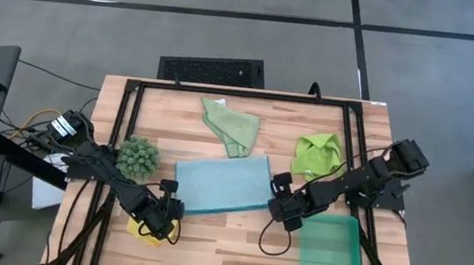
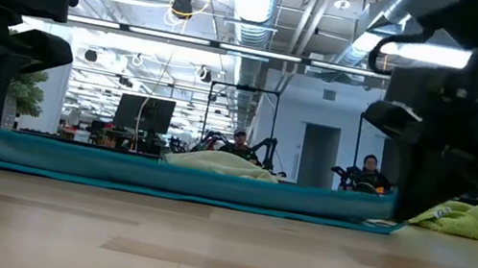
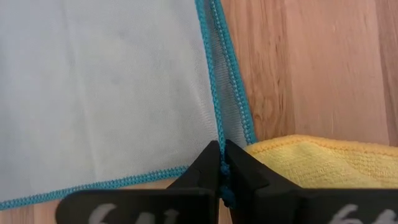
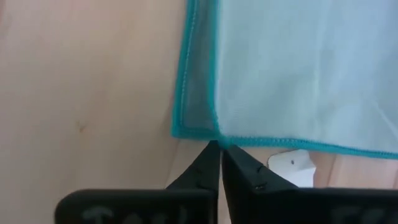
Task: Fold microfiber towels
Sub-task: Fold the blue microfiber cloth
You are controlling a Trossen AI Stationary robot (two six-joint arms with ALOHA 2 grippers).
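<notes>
- Light blue cloth takes up the middle of the wooden table (image 1: 234,247): the light blue microfiber towel (image 1: 221,183) lies folded over, a doubled layer showing along its teal hem in both wrist views
- left gripper (image 1: 167,214) is at the towel's near left corner, fingers pressed together on the teal hem, as the left wrist view shows; under and beside it sits the yellow towel (image 3: 323,163), still bunched
- right gripper (image 1: 282,206) is at the towel's near right corner; its fingertips look almost together with the hem right at their tips, and I cannot tell whether they pinch it or have just let go
- pale sage green towel (image 1: 232,125) lies crumpled toward the far edge, the lime green towel (image 1: 317,155) bunched by the right arm, both unfolded
- dark-green spiky clump (image 1: 138,155) rests near the left arm; the teal tray (image 1: 330,255) sits at the near right corner
- My read: the first fold of the blue towel is being laid down. Next both grippers should release the corners cleanly and lift straight off without dragging the top layer, then take an end for the second fold
</notes>
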